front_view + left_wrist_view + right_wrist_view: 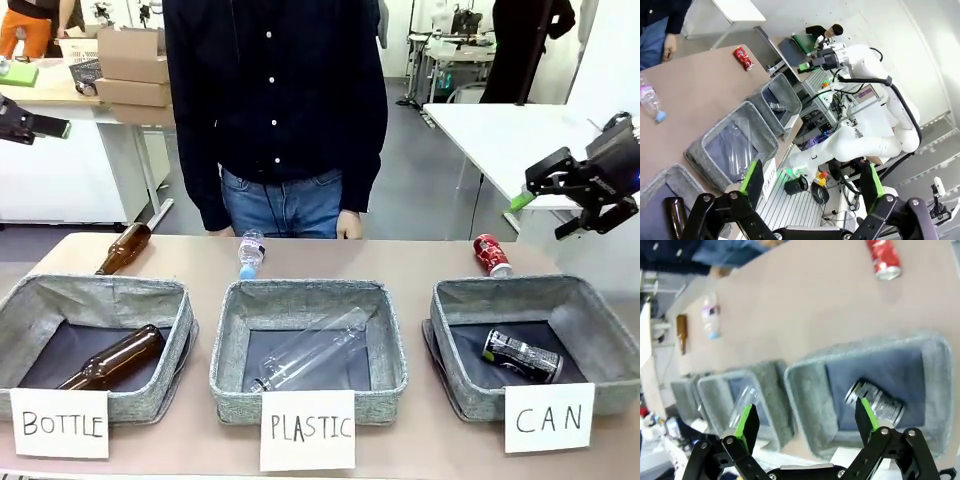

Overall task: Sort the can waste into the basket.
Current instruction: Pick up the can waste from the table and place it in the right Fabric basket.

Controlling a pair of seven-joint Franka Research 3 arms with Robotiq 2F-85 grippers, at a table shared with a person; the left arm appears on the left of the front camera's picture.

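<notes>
Dented red can (491,254) beyond woven basket (590,330)

Black can (875,401) partly behind right pincer's fingertip (866,416), print blurred

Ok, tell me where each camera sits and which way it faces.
Front: fixed between the arms, facing the person across the three baskets; right claw shows at picture right.
Left wrist: high at the table's left, looking along the basket row; own open left claw below, right arm beyond.
Right wrist: above the CAN basket, looking down; own open claw below.
All three show the red can and the black can.
</notes>
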